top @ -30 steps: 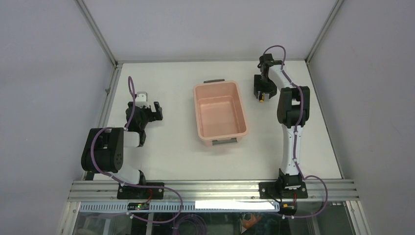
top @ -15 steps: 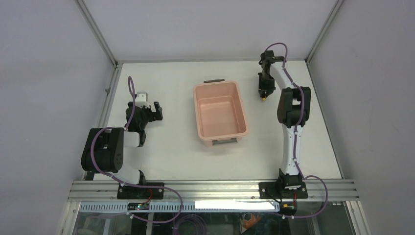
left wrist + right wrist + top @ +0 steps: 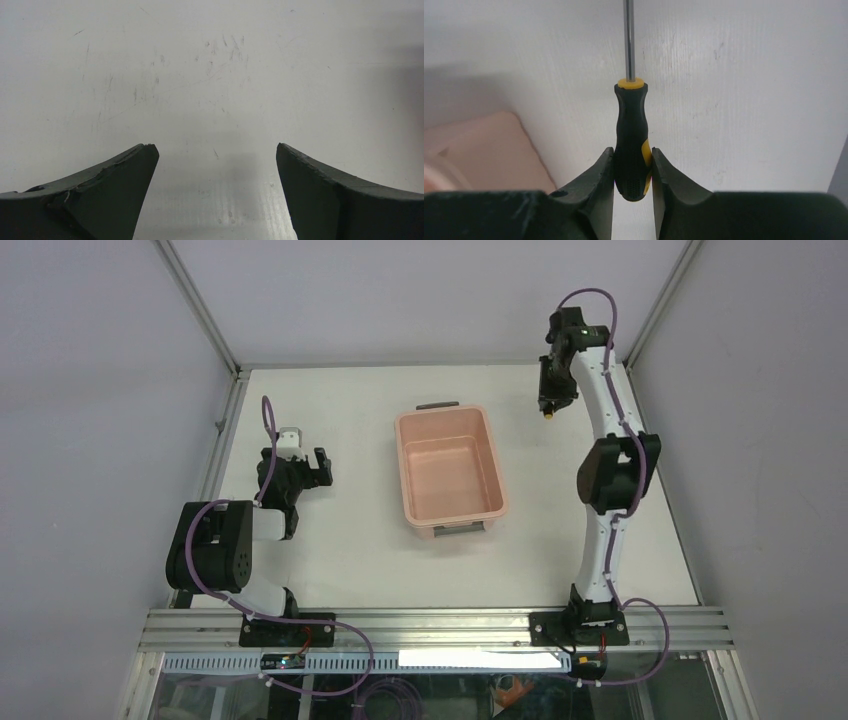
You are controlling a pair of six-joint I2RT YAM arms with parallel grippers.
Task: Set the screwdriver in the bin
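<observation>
status: screwdriver (image 3: 631, 145) is clamped by its handle in right gripper (image 3: 632, 152), held beyond far-right corner of bin (image 3: 401, 470) | left gripper (image 3: 215, 150): fingers spread, nothing held | pending: carry over bin, release

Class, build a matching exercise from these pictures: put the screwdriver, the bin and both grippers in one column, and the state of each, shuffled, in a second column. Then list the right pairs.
Column one:
1. screwdriver
2. bin
3. left gripper
4. right gripper

Column two:
A. open above the bare table
B. nothing inside it
C. shut on a black and yellow handle
D. gripped by its handle, with the shaft sticking out ahead

Pairs: 1-D, 2-B, 3-A, 4-C.
</observation>
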